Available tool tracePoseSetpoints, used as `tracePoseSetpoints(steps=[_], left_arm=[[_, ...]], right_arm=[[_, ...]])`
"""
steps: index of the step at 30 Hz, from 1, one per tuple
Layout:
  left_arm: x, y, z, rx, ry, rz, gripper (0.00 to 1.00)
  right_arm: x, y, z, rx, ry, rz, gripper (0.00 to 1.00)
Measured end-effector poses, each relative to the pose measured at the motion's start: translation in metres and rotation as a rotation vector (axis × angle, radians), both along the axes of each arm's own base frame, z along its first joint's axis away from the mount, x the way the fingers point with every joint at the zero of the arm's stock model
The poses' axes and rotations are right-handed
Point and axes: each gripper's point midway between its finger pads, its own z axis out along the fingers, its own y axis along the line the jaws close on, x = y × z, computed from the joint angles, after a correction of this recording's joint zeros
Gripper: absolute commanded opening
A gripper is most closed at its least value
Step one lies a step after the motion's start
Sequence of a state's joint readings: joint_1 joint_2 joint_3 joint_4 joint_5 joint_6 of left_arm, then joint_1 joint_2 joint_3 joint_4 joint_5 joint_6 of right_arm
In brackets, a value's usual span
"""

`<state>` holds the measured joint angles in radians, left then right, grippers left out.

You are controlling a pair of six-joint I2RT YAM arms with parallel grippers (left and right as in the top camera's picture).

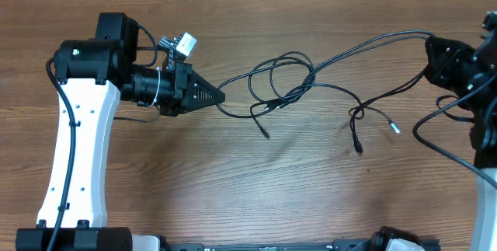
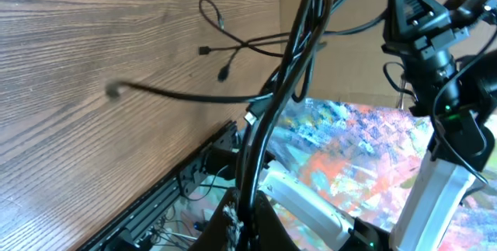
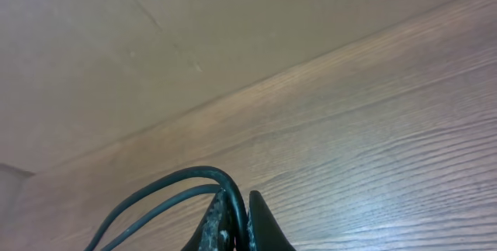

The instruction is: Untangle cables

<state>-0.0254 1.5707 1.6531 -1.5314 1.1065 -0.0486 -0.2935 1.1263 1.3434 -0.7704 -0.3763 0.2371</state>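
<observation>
1. The left gripper (image 2: 245, 220), at the bottom middle of its wrist view, is clenched on the cables (image 1: 303, 88).
2. The right gripper (image 3: 238, 204) pinches two strands, which are cut off at the bottom edge.
3. The cables stretch left to right over the table (image 1: 233, 196), rising toward the upper right.
4. The loose plug ends (image 1: 358, 148) point down the frame.
5. The middle tangle is hard to make out.

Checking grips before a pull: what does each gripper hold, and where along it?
Both pinch the cables: left gripper on strands at the tangle's left end, right gripper on two strands at its right end.
</observation>
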Motion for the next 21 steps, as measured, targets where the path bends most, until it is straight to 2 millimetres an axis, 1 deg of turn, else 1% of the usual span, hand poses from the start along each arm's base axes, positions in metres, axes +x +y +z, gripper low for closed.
tracePoseSetpoints(steps=[5, 10, 14, 15, 18, 20, 21], left_arm=[[0.000, 0.000, -0.001, 0.005, 0.000, 0.001, 0.04], [0.001, 0.002, -0.002, 0.014, 0.000, 0.004, 0.04], [0.001, 0.002, -0.002, 0.016, -0.002, 0.004, 0.04], [0.001, 0.002, -0.002, 0.016, -0.005, 0.004, 0.04], [0.003, 0.002, -0.003, 0.019, -0.017, 0.004, 0.04], [0.004, 0.002, -0.002, 0.018, -0.024, 0.004, 0.06], [0.005, 0.002, -0.002, 0.019, -0.031, 0.004, 0.07]], right_arm=[[-0.003, 0.008, 0.008, 0.015, -0.029, 0.042, 0.04], [-0.005, 0.034, 0.019, 0.066, -0.077, 0.186, 0.04], [-0.009, 0.054, 0.023, 0.095, -0.089, 0.281, 0.04], [-0.010, 0.062, 0.023, 0.101, -0.089, 0.311, 0.04], [-0.016, 0.094, 0.024, 0.112, -0.090, 0.421, 0.04], [-0.022, 0.119, 0.026, 0.115, -0.092, 0.506, 0.04], [-0.026, 0.136, 0.027, 0.113, -0.096, 0.564, 0.04]])
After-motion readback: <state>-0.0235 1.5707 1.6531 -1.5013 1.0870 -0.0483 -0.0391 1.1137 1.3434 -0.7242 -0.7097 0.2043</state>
